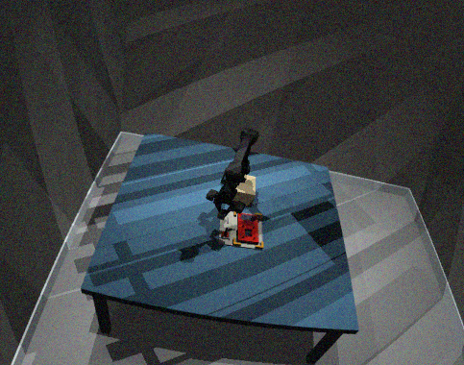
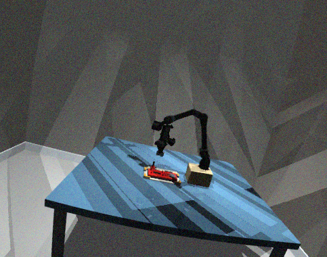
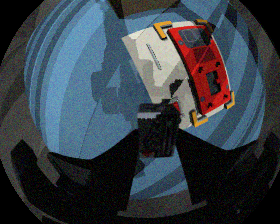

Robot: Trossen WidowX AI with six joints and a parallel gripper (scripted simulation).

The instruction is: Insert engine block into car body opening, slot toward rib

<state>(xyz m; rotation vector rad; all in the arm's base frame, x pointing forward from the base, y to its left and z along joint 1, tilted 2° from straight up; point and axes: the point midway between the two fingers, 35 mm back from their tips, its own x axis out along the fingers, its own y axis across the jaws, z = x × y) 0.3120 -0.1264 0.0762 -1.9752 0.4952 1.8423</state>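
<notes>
The red car body (image 1: 242, 225) (image 2: 156, 174) (image 3: 192, 64) lies on a white plate (image 1: 230, 220) (image 3: 145, 50) with orange corner brackets. A dark square opening (image 1: 248, 232) (image 3: 213, 83) shows in it; the rib cannot be made out. My gripper (image 1: 222, 214) (image 2: 160, 153) (image 3: 157, 132) is shut on the black engine block (image 3: 158, 136). It holds the block in the air, above and beside the plate's end away from the car body, and not over the opening. The block's slot side is not clear, and the fingers hide its sides.
A small red part with a dark upright piece (image 2: 153, 165) stands on the plate beside the car body, partly hidden by the block in the wrist view. A tan box (image 1: 247, 196) (image 2: 199, 178) stands under the arm's base. The blue table (image 1: 171, 283) (image 2: 103, 199) bears striped shadows.
</notes>
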